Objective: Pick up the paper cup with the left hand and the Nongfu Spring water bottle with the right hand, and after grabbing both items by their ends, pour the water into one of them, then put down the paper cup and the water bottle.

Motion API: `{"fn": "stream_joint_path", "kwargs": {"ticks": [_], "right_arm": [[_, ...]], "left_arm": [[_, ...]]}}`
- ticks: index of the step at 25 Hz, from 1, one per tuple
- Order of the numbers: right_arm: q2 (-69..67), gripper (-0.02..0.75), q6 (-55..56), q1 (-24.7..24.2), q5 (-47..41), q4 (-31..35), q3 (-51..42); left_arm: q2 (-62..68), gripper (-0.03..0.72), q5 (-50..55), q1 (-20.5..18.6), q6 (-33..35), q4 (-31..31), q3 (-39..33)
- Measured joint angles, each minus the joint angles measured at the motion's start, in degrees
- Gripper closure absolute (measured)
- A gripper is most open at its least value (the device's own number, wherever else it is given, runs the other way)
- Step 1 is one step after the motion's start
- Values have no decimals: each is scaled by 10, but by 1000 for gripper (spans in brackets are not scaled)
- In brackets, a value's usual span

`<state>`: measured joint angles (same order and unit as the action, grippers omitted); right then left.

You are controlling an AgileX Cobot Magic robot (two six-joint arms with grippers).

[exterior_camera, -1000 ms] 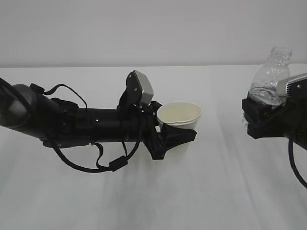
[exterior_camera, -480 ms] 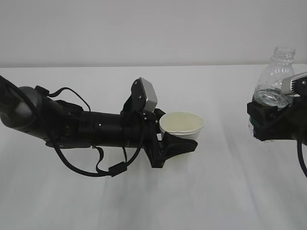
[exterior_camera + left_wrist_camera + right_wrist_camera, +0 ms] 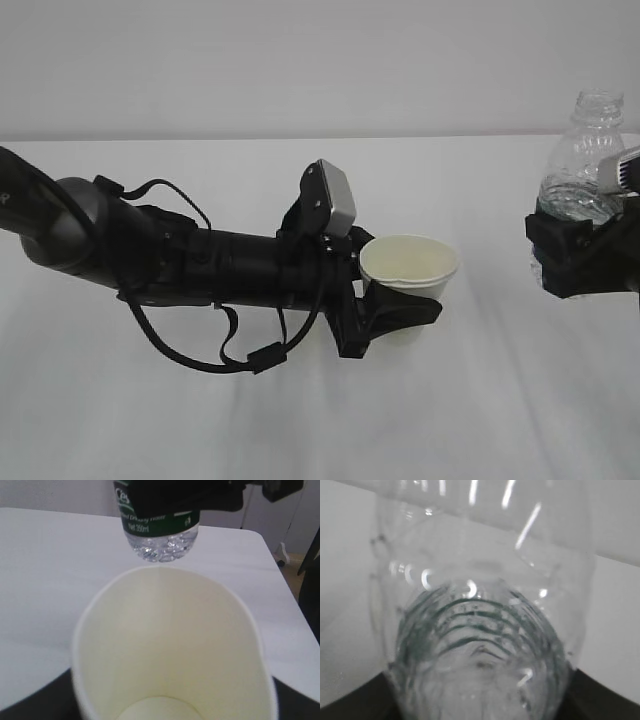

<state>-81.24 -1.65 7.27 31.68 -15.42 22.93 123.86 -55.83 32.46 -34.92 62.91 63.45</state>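
Both held, cup (image 3: 409,275) and bottle (image 3: 578,170) pinched by spread jaws, well apart; tipping now risks spilling water onto table (image 3: 480,400).

Light: bright, even, diffuse; white table (image 3: 480,420) nearly washed out.
Shadows: faint, soft smudge beneath the left hand (image 3: 400,310), towards 6 o'clock.
Glare: white streaks on the water bottle (image 3: 480,630), densest at 12 o'clock.
Focus: paper cup (image 3: 170,650) rim soft in the left wrist view; bottle blurred in the right wrist view.
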Motion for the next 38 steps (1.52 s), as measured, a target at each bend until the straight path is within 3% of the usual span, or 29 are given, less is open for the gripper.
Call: {"fn": "stream_joint_path", "kwargs": {"ticks": [7,16,27,38], "right_arm": [[0,316,-53,0,-18,-11,0],[0,316,-205,0,-26,-12,0],[0,318,-372,0,-30,34,0],[0,318,-469,0,-31,58,0]], "left_arm": [[0,250,-1,5,-1,0,3],[0,250,-2,5,-2,0,3],[5,251,-29,21,-5,-7,4],[6,251,-32,44,-6,-15,15]]}}
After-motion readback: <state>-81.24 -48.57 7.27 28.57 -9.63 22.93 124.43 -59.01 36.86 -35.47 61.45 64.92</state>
